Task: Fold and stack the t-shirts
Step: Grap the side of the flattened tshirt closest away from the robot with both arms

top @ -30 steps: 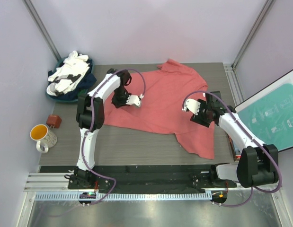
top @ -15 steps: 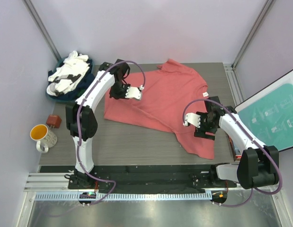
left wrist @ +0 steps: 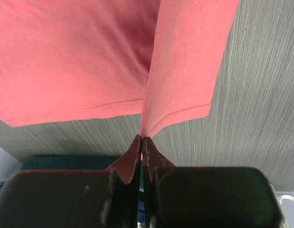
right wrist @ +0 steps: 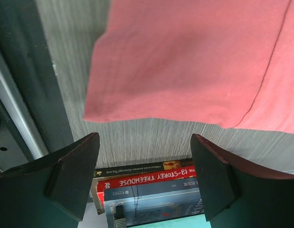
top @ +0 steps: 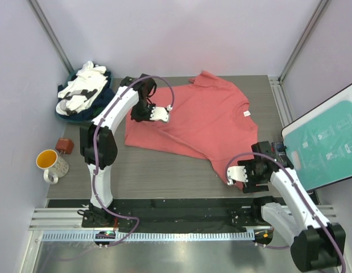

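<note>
Fingers [left wrist: 125, 164] of my left gripper [left wrist: 141, 142] are pressed together on a pinched ridge of the coral-red t-shirt [top: 204, 119], at its hem toward the far left corner of the worktop [top: 164, 176]. That arm arches out from the near edge. My right gripper [right wrist: 144, 161] is spread wide and holds nothing. It sits low by the near right corner, arm bent, with the shirt's near corner just ahead. Shirt's long axis runs left to right, with the white neck tag [top: 247, 114] toward the right edge.
</note>
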Controlling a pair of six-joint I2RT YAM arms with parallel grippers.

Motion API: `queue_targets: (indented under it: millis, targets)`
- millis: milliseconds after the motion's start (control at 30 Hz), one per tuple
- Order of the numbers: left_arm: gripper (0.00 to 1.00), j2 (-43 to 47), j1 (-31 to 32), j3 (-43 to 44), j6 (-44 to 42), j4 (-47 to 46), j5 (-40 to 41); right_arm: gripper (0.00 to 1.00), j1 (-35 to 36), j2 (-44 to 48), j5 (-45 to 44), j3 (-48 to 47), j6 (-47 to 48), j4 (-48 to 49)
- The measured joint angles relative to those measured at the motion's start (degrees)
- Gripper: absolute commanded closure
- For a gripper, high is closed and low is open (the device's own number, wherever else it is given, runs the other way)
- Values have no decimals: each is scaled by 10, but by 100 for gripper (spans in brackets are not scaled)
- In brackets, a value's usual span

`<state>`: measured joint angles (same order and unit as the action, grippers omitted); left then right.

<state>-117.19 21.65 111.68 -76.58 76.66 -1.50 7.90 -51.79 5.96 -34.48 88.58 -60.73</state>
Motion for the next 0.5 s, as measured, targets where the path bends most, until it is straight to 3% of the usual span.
queue_targets:
  millis: [167, 500]
  targets:
    - [100, 1, 0, -14, 1, 0, 3, 27, 0, 74, 4, 36, 31, -17]
    - [100, 8, 0, -52, 1, -1, 4, 36, 0, 61, 34, 50, 53, -21]
